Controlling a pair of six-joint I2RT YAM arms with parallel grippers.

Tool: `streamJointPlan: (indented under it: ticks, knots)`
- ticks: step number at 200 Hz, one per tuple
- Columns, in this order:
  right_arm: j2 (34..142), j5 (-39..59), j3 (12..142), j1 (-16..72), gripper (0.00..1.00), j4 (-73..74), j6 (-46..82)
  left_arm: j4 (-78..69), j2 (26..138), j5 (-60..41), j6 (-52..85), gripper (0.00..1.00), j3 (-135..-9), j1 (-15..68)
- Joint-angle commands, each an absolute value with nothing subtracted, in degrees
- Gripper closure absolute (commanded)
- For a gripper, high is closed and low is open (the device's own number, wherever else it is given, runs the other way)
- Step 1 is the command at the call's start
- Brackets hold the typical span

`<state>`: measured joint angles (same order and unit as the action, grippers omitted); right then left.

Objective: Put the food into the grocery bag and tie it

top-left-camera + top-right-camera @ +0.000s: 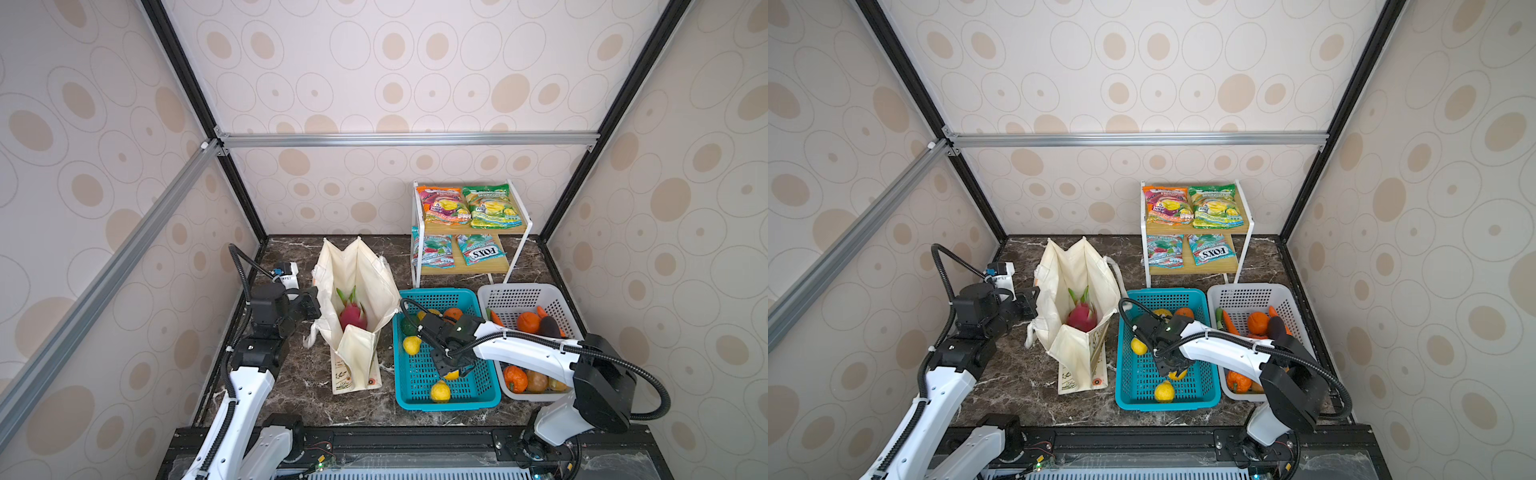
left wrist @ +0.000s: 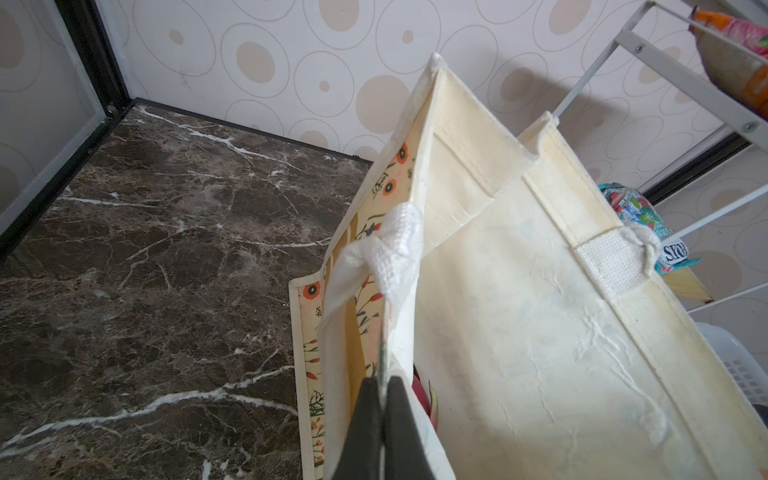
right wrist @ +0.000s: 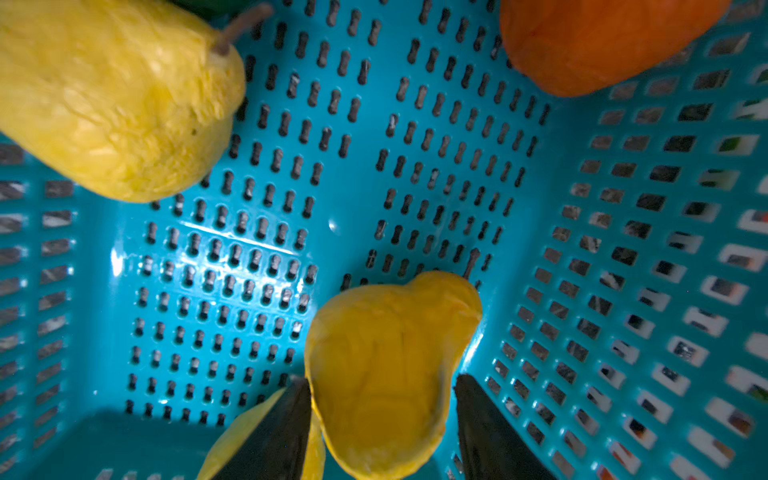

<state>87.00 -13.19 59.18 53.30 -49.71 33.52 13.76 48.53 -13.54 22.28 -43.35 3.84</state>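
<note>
The cream grocery bag (image 1: pixel 357 270) (image 1: pixel 1067 266) stands open on the marble table, and a pink dragon fruit (image 1: pixel 353 316) (image 1: pixel 1081 316) lies inside. My left gripper (image 1: pixel 316 305) (image 2: pixel 384 378) is shut on the bag's left rim beside a white handle (image 2: pixel 395 245). My right gripper (image 1: pixel 453 368) (image 3: pixel 381 378) is down in the teal basket (image 1: pixel 446 405), open, with its jaws on either side of a yellow fruit (image 3: pixel 390 357). One finger touches the fruit; the other stands slightly off it. Three more yellow fruits (image 1: pixel 411 345) (image 1: pixel 440 391) lie in the same basket.
A white basket (image 1: pixel 519 291) at the right holds orange fruits, carrots and a dark eggplant (image 1: pixel 549 326). Behind stands a white shelf (image 1: pixel 417 232) with an orange packet (image 1: pixel 442 204), a green packet (image 1: pixel 492 205) and teal FOXS packets (image 1: pixel 482 249). An orange fruit (image 3: pixel 590 37) lies in the teal basket.
</note>
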Motion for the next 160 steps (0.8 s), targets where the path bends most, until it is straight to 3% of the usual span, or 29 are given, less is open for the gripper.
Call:
streamJointPlan:
  ticks: [1,80,90,102,160]
  knots:
    - [82.9,-13.1,58.8,53.6,0.38,-50.0,36.1,14.4,48.8,-14.1,21.6,1.00,-43.1,3.6]
    - [76.4,-9.4,59.3,53.7,0.33,-54.4,51.6,12.0,49.5,-16.9,22.8,1.00,-42.3,3.6]
    - [75.0,-9.0,57.9,53.8,0.23,-52.1,53.4,11.7,49.6,-17.2,23.0,1.00,-42.3,3.7]
    - [73.0,-9.1,55.8,53.7,0.01,-48.9,56.1,11.6,50.1,-17.6,23.0,1.00,-42.5,3.6]
    - [70.5,-11.4,47.2,53.6,0.00,-40.2,67.7,12.4,51.0,-18.8,23.1,1.00,-43.7,3.6]
